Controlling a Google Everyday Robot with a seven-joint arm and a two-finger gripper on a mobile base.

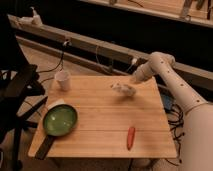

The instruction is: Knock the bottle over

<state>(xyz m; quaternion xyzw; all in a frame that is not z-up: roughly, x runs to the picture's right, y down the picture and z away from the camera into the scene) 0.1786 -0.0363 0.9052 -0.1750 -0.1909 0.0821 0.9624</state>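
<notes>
I see the bottle point(123, 89) lying tipped on the table point(100, 135); gripper point(135, 78) just beside it, jaw state unclear.

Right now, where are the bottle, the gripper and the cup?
bottle point(123, 89): camera view, middle of its body, lying tipped on the table.
gripper point(135, 78): camera view, tip of the arm's end, just right of the bottle.
cup point(63, 80): camera view, its outer side wall.
</notes>
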